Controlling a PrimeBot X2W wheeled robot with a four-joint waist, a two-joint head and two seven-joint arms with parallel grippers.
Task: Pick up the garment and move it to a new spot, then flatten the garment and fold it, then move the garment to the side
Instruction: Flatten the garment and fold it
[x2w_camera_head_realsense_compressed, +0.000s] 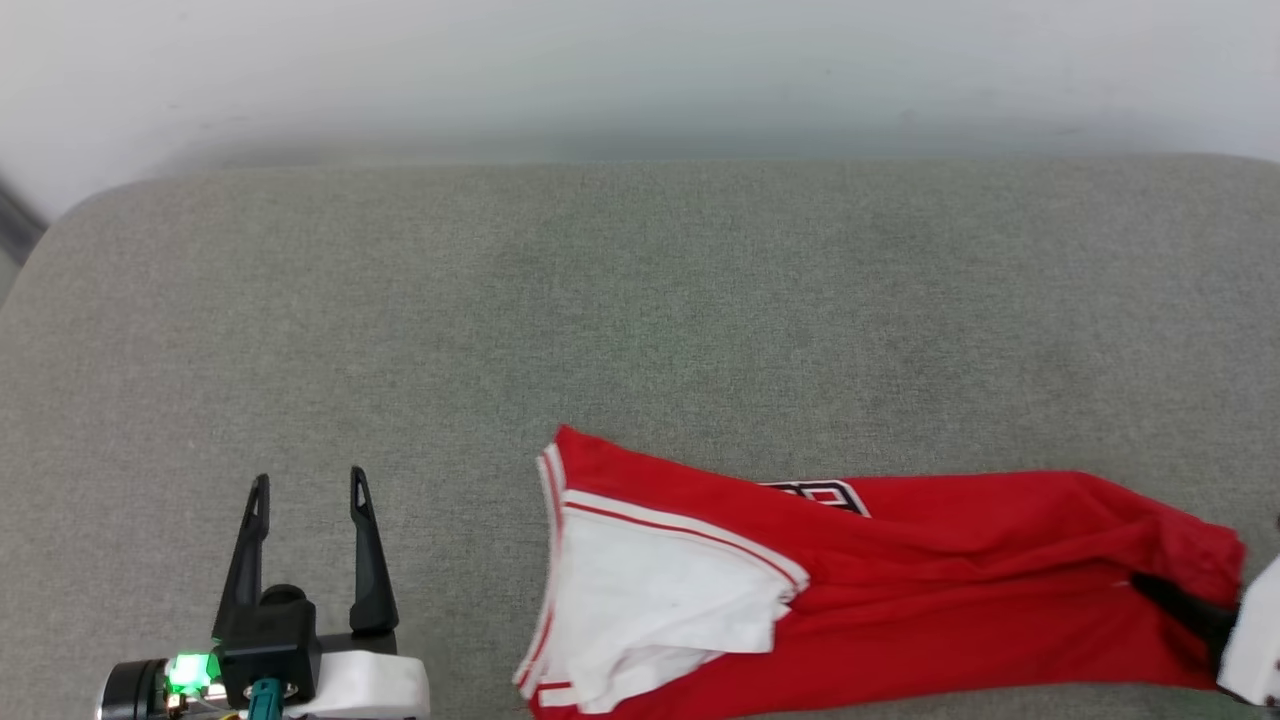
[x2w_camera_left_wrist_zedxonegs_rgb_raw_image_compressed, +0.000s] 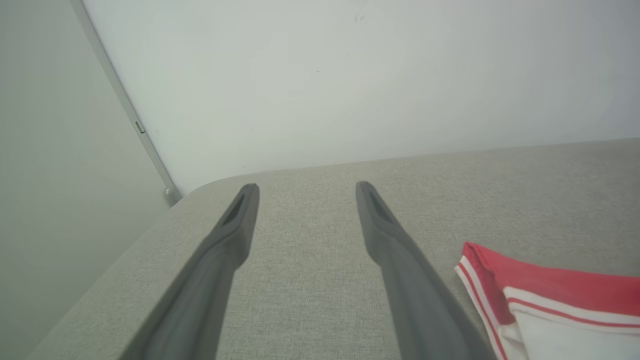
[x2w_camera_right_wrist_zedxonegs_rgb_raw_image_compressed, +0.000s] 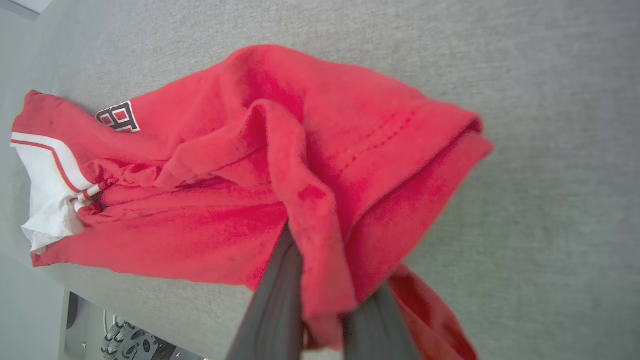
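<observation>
The garment (x2w_camera_head_realsense_compressed: 950, 600), a red jersey shirt, lies bunched lengthwise along the near edge of the bench (x2w_camera_head_realsense_compressed: 640, 300), right of centre in the head view. Its white sleeve (x2w_camera_head_realsense_compressed: 660, 590) with red-and-white striped trim is at its left end, and a scrap of black, white-outlined lettering (x2w_camera_head_realsense_compressed: 820, 495) shows on top. At its right end the cloth rises in a rumpled peak.

That peak is where the right end effector (x2w_camera_head_realsense_compressed: 1185, 610) has it. In the right wrist view a fold of the red garment (x2w_camera_right_wrist_zedxonegs_rgb_raw_image_compressed: 225, 200) is pinched between the two dark fingers (x2w_camera_right_wrist_zedxonegs_rgb_raw_image_compressed: 275, 305), clenched on the hem end, with fabric draped over their tips. The pale forearm (x2w_camera_head_realsense_compressed: 1255, 640) enters from the lower right corner of the head view.

The left end effector (x2w_camera_head_realsense_compressed: 310, 480) hovers over bare bench at the lower left, well apart from the shirt, fingers spread and released, pointing toward the far edge.

The bench is covered in grey woven fabric with rounded corners. A plain pale wall (x2w_camera_head_realsense_compressed: 640, 70) stands behind it, and a grey strip (x2w_camera_left_wrist_zedxonegs_rgb_raw_image_compressed: 125, 100) runs down the wall by the far left corner.
</observation>
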